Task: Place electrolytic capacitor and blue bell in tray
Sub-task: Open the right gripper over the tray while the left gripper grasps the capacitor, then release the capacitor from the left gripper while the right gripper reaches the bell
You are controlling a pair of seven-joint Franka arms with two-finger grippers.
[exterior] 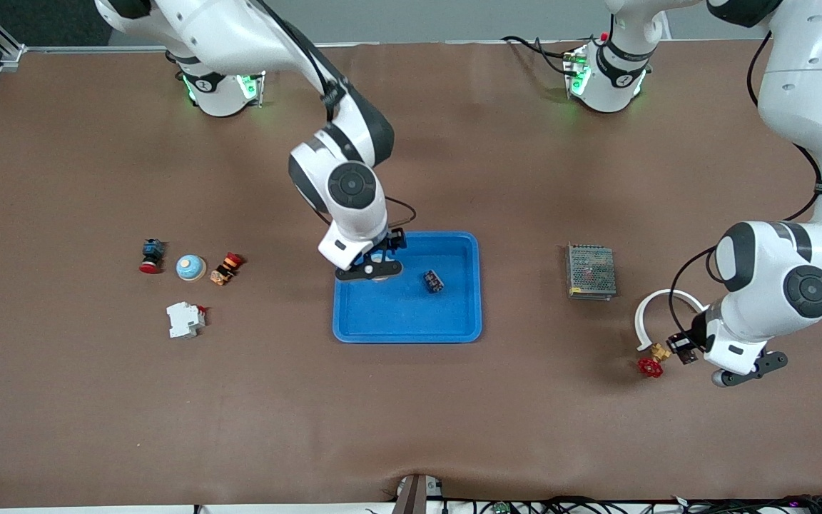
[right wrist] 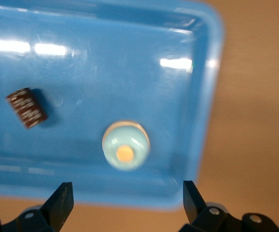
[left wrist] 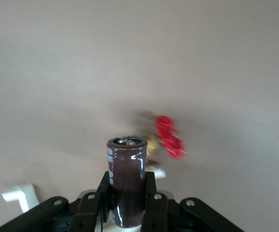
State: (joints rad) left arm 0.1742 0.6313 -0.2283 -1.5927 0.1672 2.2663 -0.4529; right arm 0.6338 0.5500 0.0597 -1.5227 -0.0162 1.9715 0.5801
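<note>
R claw (right wrist: 124, 203) open over tray (right wrist: 204, 121)

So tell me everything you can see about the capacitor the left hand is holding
The capacitor is a dark brown glossy cylinder with pale print down one side and a flat end showing small metal terminals inside a rim. It is held between the two black fingers of the left hand, which is shut on its lower body, its terminal end pointing away from the hand. It hangs above bare table near a red-handled valve; nothing else touches it.
</note>
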